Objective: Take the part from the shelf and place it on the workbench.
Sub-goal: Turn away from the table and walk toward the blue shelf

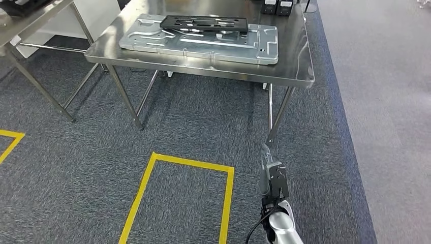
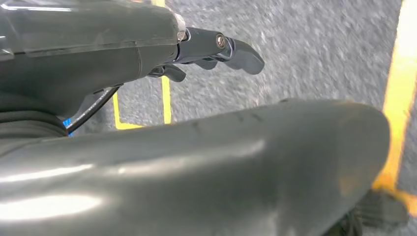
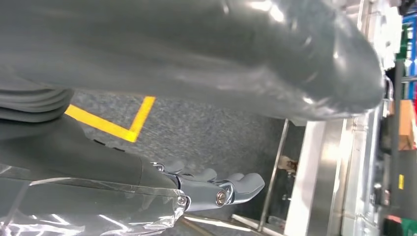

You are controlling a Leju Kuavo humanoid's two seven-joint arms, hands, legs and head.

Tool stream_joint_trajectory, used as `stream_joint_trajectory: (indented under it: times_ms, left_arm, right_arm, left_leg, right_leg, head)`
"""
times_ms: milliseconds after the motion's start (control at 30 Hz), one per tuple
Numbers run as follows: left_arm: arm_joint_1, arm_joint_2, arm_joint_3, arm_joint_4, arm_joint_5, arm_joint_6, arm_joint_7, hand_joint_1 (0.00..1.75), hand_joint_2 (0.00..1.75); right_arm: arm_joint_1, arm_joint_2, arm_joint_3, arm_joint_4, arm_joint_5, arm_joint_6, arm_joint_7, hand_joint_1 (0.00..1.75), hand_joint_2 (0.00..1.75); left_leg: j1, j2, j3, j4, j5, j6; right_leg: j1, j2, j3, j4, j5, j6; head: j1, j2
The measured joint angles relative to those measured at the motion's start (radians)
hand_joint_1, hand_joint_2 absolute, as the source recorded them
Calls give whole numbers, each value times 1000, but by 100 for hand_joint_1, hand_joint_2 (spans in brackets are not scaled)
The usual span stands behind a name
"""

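Workbench [image 1: 300, 56] brushed steel, shiny. Tray [image 1: 152, 43] on it pressed matt grey metal. Part [image 1: 203, 23] black, matt, looks plastic. Carpet [image 1: 193, 122] rough blue-grey weave. My right hand [image 3: 216, 189]: glossy grey plastic.

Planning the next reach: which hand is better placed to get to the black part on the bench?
Right, probably. The right hand hangs empty with the bench ahead of it; the left hand hangs empty over floor tape. Neither is near the black part yet.
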Motion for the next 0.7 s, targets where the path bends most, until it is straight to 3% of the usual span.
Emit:
stream_joint_trajectory:
  times_ms: [67,100,133,167,233,300,333,433,500,567,600,633,667,700]
  left_arm:
    - [0,0,0,0,-1,0,0,0,0]
    - [0,0,0,0,-1,0,1,0,0]
    - [1,0,0,0,-2,0,1,0,0]
    - [1,0,0,0,-2,0,2,0,0]
    - [1,0,0,0,-3,-1,2,0,0]
    - [0,0,0,0,-3,0,2,0,0]
    - [0,0,0,0,-3,0,2,0,0]
    - [1,2,0,0,-1,2,3,0,0]
    - [2,3,0,0,0,3,4,0,0]
    - [3,3,0,0,1,3,5,0,0]
    - [4,3,0,0,1,4,5,0,0]
    - [5,3,1,0,1,4,5,0,0]
    - [6,3,1,0,2,7,5,0,0]
    - [7,4,1,0,2,10,5,0,0]
  right_arm:
    - [0,0,-4,7,0,2,0,0,0]
    - [0,0,-5,11,-1,4,0,0,0]
    - [1,0,-6,15,-2,7,0,0,0]
    - [1,0,-7,18,-2,10,0,0,0]
    - [-1,0,-8,22,-4,16,0,0,0]
    - [-6,0,-8,24,-9,23,0,0,0]
    - [-9,0,-8,26,-14,29,2,0,0]
    - [-16,1,-14,40,-31,52,10,0,0]
    - [-26,4,-19,54,-38,64,14,0,0]
    - [-33,7,-22,66,-41,70,15,0,0]
    - [-34,7,-23,72,-44,74,15,0,0]
    - [-35,8,-24,78,-48,77,15,0,0]
    - [-36,8,-26,86,-52,83,15,0,0]
    - [-39,8,-28,93,-56,89,15,0,0]
  left_leg:
    - [-1,1,-31,3,24,5]
    - [-1,1,-47,6,35,4]
    - [0,1,-64,9,44,2]
    - [0,1,-79,14,52,0]
    - [0,1,-106,27,63,-7]
    - [-2,1,-124,42,71,-16]
    - [-3,1,-130,46,77,-22]
    - [0,-1,-143,56,80,-40]
    - [3,-5,-169,117,23,-51]
    - [8,-6,-213,245,-63,-61]
    - [10,-6,-228,302,-88,-65]
    - [11,-6,-229,332,-92,-68]
    - [13,-6,-211,323,-76,-70]
    - [14,-6,-173,274,-50,-70]
  right_leg:
    - [-3,1,-36,131,-96,9]
    - [-4,1,-45,185,-115,13]
    - [-6,1,-40,212,-110,15]
    - [-7,1,-17,202,-87,16]
    - [-7,1,80,87,-45,13]
    - [-4,2,168,-42,-49,3]
    - [-1,3,186,-74,-57,-3]
    - [-2,0,178,-91,-47,-27]
    - [-6,-3,165,-98,-29,-46]
    - [-4,-3,143,-97,-13,-52]
    - [-3,-3,132,-96,-6,-51]
    - [-3,-3,121,-95,1,-49]
    - [-3,-4,112,-93,7,-47]
    - [-4,-3,104,-90,12,-43]
  head:
    - [1,0]
    - [1,0]
    - [1,0]
    - [1,0]
    - [1,0]
    - [0,0]
    - [0,0]
    - [0,0]
    - [-2,0]
    - [-4,0]
    - [-4,0]
    - [-4,0]
    - [-4,0]
    - [-4,0]
